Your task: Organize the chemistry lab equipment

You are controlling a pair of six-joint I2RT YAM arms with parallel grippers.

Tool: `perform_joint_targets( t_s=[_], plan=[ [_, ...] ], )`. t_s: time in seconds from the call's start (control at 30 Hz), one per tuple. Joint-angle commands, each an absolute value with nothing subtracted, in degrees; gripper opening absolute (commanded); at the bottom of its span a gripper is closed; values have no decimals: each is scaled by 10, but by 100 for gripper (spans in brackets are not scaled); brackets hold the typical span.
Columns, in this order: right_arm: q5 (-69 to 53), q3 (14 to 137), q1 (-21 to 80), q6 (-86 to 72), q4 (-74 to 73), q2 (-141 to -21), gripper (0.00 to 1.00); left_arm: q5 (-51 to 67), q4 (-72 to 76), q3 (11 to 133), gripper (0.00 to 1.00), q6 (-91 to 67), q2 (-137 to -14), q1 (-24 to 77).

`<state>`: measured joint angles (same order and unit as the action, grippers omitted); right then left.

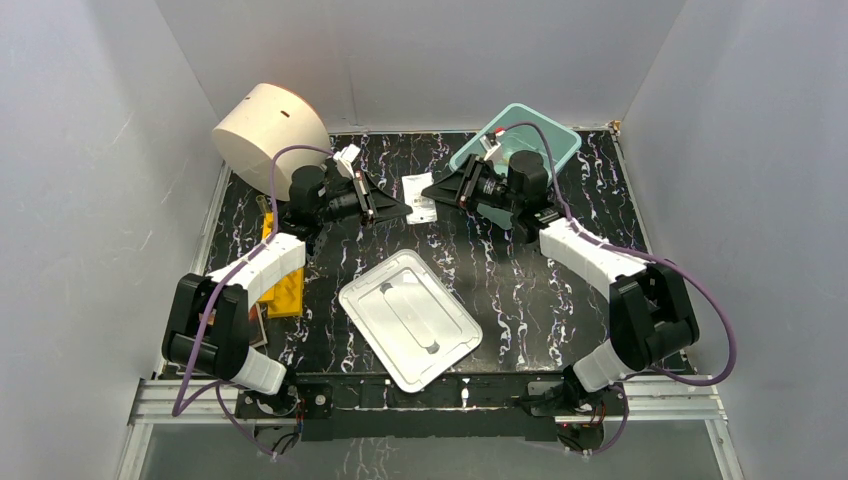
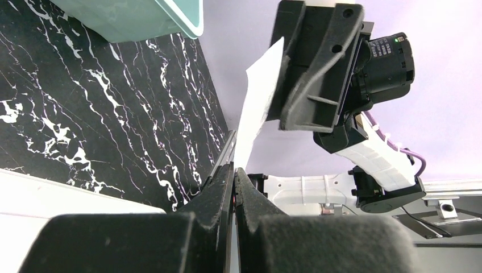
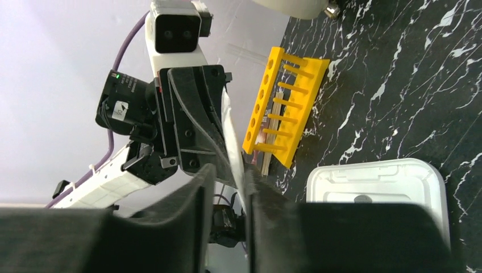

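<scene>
The white packet is held in the air above the back middle of the table, between my two grippers. My left gripper is shut on its lower edge; in the left wrist view the packet rises from the closed fingertips. My right gripper faces it from the right with its jaws apart around the packet's other end. The packet lies against one finger, with a gap to the other. The flasks, tube, tongs, tubing and blue cap do not show clearly.
A teal bin stands at the back right behind the right arm. Its white lid lies at front centre. A yellow rack lies at the left, and a beige dome at the back left.
</scene>
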<state>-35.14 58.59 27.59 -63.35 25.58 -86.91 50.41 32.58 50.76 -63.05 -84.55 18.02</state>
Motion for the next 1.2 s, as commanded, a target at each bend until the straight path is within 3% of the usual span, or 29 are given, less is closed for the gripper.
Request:
perform_joint_targets(
  t_s=[0.0, 0.07, 0.13, 0.2, 0.33, 0.43, 0.8, 1.17],
  plan=[
    [-342, 587, 269, -632, 304, -847, 24, 514, 320, 529, 0, -615, -831, 181],
    [-344, 600, 268, -614, 278, -854, 11, 514, 316, 534, 0, -614, -834, 181],
    [-339, 621, 267, -585, 239, -860, 0, 513, 305, 540, 7, -609, -835, 181],
    [-327, 640, 263, -556, 203, -864, 0, 510, 288, 547, 16, -600, -836, 180],
    [-295, 681, 241, -493, 136, -866, 0, 478, 201, 565, 53, -554, -832, 180],
    [-243, 707, 212, -443, 79, -863, 0, 445, 130, 575, 66, -516, -828, 178],
    [121, 821, 164, -281, -75, -902, 0, 406, 18, 595, 71, -451, -833, 178],
    [168, 856, 149, -282, -174, -1024, 0, 347, -62, 618, 72, -414, -846, 178]
  ],
)
